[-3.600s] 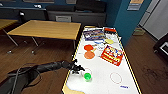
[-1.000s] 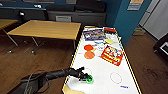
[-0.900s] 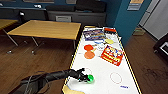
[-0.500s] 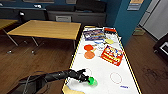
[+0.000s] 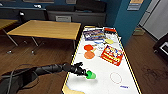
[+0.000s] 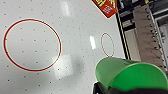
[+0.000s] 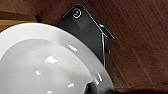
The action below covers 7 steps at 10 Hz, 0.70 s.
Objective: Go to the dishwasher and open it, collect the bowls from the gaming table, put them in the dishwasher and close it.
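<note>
Teal walls and a dark wood floor (image 5: 50, 55) frame the room, with a wooden table (image 5: 47, 29) standing to one side and dark cabinets along the back. Beside it runs the gaming table (image 5: 105, 72) — long, white-topped, edged in yellow, its surface dotted with small holes and marked with thin red circles (image 6: 32, 45).

On the white top, toward the far end, lie a red table-tennis paddle and an orange one (image 5: 89, 55) close together, a red box (image 5: 112, 55) just beside them, and a blue box (image 5: 93, 34) farther back, among other small items too blurred to name.

From the picture's left the left arm (image 5: 50, 68) reaches over the near edge of the table. The left gripper (image 5: 83, 72) is clamped on a green bowl (image 5: 91, 75), which sits tilted at the gripper's tip just above the white surface; I cannot tell whether it touches the top. In the left wrist view the green bowl (image 6: 130, 75) looms large and close, rim tipped, with a red circle on the table beyond it.

In the right wrist view a white bowl (image 7: 47, 62) sits close against the camera — the right gripper's fingers are not clear enough to say how they stand. Behind the bowl are the wood floor and a dark device (image 7: 87, 37) with a small lit spot.
</note>
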{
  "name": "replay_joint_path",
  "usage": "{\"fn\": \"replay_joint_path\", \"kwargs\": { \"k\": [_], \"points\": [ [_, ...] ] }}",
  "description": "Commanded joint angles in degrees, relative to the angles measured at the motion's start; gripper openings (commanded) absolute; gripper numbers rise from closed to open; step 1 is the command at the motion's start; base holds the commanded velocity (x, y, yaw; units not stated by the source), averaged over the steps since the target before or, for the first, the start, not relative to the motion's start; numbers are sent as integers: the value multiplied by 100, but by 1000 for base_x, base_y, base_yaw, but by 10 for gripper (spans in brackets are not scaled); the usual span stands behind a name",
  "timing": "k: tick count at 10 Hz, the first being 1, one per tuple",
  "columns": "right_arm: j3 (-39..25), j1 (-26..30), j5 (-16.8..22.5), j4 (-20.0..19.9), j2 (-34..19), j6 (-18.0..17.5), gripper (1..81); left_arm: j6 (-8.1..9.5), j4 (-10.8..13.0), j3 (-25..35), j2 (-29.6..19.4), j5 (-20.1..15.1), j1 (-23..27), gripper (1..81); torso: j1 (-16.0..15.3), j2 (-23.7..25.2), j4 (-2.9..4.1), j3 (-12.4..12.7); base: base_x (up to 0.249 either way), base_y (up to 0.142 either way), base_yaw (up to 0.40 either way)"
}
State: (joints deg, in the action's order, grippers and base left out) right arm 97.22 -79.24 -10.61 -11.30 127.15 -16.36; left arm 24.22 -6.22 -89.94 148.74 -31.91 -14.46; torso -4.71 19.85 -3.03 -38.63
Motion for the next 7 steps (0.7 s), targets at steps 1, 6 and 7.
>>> {"fn": "replay_joint_path", "kwargs": {
  "k": [1, 6, 7],
  "points": [
    [-239, 96, 393, 128, -363, 28, 10, -14, 206, 1475, -1509, -192, 503, 10, 0, 0, 0, 326, 0, 0, 0],
    [-248, 44, 384, 128, -301, 28, 10, -5, 1378, 1936, -2744, 107, -1378, 10, 0, -2, 0, 972, 0, 0, 0],
    [-214, 44, 392, 128, -258, 28, 10, -23, 1595, 1910, -2848, 289, -1713, 10, 2, 0, 0, 1091, 0, 0, 0]
  ]
}}
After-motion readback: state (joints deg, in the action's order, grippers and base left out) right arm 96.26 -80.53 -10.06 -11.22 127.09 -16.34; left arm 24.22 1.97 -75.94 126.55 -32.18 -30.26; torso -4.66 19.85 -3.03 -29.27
